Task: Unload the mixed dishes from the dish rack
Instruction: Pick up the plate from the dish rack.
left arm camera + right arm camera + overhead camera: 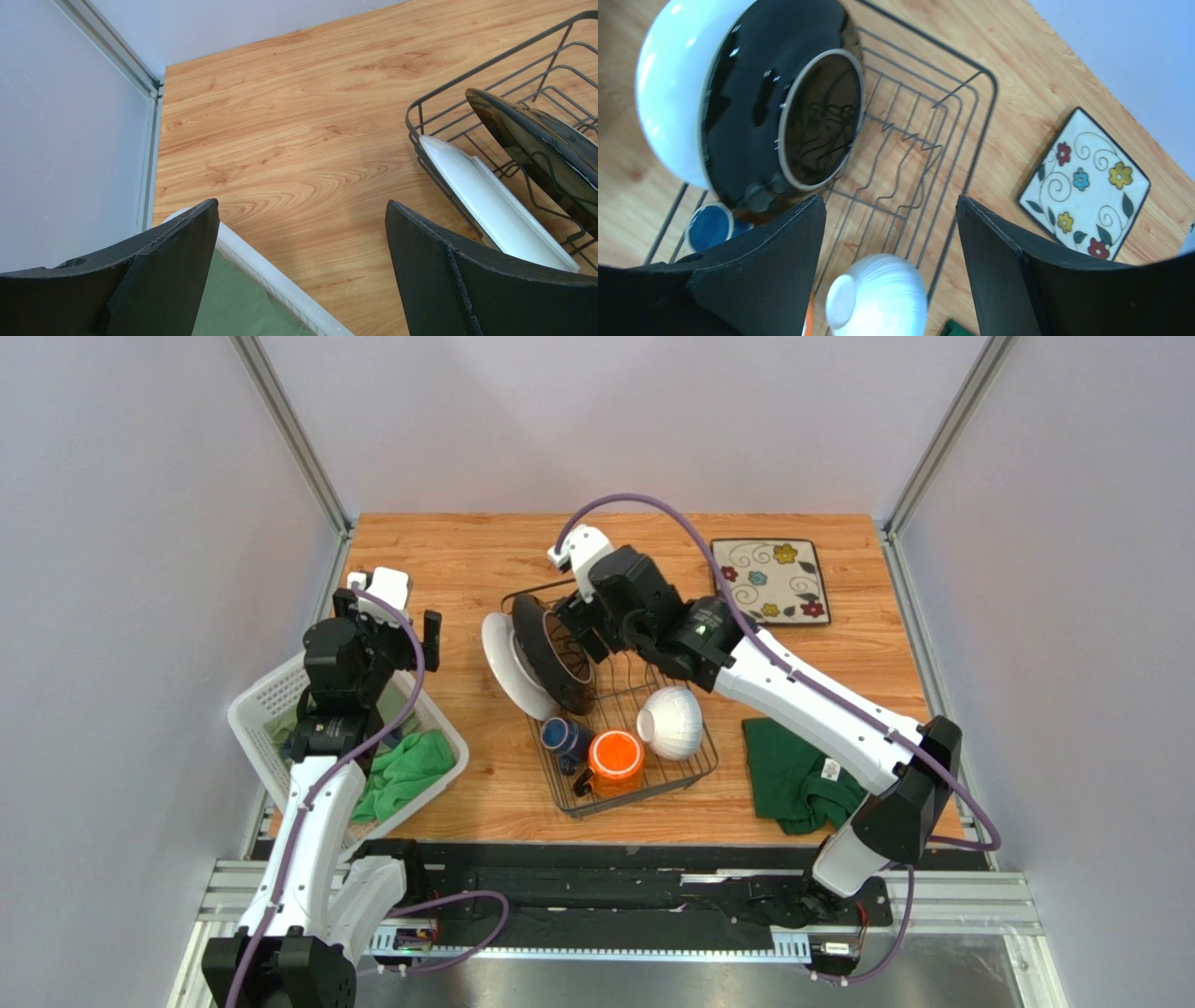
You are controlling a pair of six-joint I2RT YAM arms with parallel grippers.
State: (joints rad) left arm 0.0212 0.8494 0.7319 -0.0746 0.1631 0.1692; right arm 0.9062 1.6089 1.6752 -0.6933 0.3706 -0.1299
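My left claw (302, 217) is hanging wide open over the white basket (260, 711), which is holding a green cloth (410, 767). In the dish rack (624, 703), the orange mug (615, 755), dark blue mug (565, 738) and white ribbed bowl (671, 723) are sitting nearest me. My right claw (889, 203) is hovering open beside the upright dark plate (544, 653) and white plate (505, 669). Beyond, the square floral plate (769, 581) is lying on the desk (449, 560).

A robotics lab cell: plain grey panels (140, 546) in aluminium framing (291, 434) enclose a wooden bench (449, 560), two arms (316, 812) bolted along the bottom rail (631, 889).
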